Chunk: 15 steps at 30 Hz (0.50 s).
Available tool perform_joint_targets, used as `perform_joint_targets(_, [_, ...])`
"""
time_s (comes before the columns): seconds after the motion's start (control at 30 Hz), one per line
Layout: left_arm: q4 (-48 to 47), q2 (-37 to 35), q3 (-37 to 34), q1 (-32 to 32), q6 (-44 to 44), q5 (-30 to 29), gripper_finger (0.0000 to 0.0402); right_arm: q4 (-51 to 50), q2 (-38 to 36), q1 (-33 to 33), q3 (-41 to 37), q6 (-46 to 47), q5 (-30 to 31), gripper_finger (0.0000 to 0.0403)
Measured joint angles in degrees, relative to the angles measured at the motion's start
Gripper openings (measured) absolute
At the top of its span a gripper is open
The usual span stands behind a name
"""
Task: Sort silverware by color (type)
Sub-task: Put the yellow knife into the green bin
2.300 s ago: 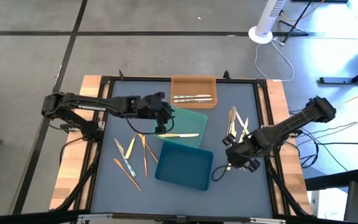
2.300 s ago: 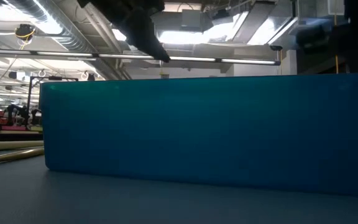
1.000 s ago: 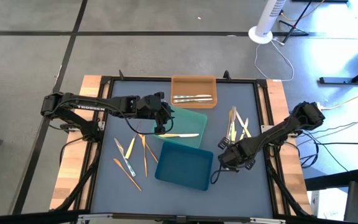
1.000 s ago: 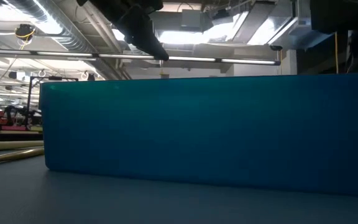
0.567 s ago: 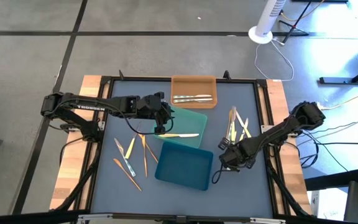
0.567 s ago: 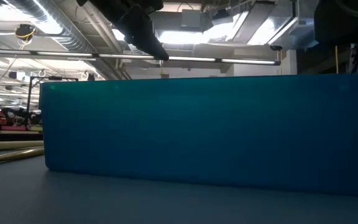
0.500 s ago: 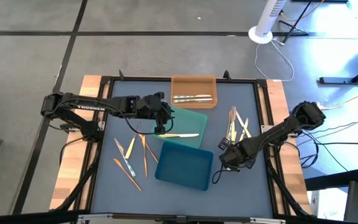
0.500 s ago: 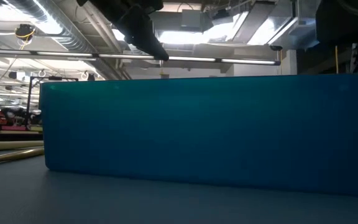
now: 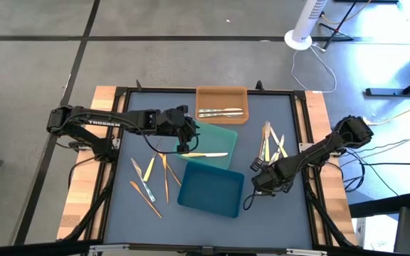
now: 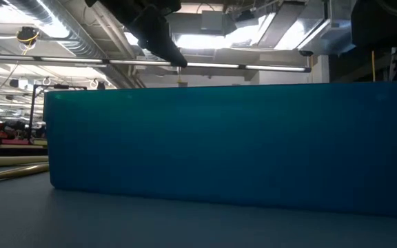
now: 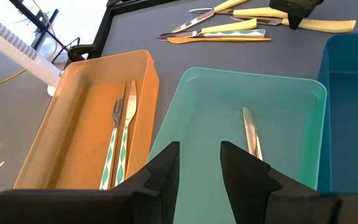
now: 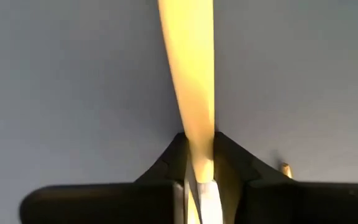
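Observation:
My right gripper (image 9: 263, 178) is low over the table, right of the dark blue tray (image 9: 211, 188), and shut on a pale yellow utensil (image 12: 188, 68). The same utensil (image 11: 329, 25) shows far off in the left wrist view. My left gripper (image 11: 199, 165) hovers open above the left end of the teal tray (image 9: 216, 135), touching nothing. One pale utensil (image 9: 206, 154) lies flat in that tray. Two utensils with green-and-white handles (image 9: 221, 112) lie in the orange tray (image 9: 221, 92). Loose utensils lie on the mat left (image 9: 148, 179) and right (image 9: 269, 141) of the trays. My right gripper pinches the pale yellow utensil between its two fingers (image 12: 230, 157), on one end of the handle (image 12: 199, 152). The fingers lie along the utensil, which runs straight out ahead of them. It sits close to level, just above or on the mat; which, I cannot tell.
The dark blue tray's wall (image 10: 219, 148) fills the low view. The three trays crowd the middle of the mat. A black frame (image 9: 301, 128) and wooden strips border the table. Bare mat lies near the front edge (image 9: 276, 220). A cable loops beside the blue tray (image 9: 248, 200).
More than a second ago the right gripper moved a short way toward the table's left, open and empty, to the yellow utensil, its arm dropping lower. Since then it has barely moved. The left gripper has stayed above the teal tray.

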Motion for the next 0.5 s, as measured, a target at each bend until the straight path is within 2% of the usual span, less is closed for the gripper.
perform_joint_targets(0.5, [0.00, 0.00, 0.00, 0.02, 0.13, -0.02, 0.0110, -0.05, 0.08, 0.00, 0.16, -0.01, -0.21, 0.0029])
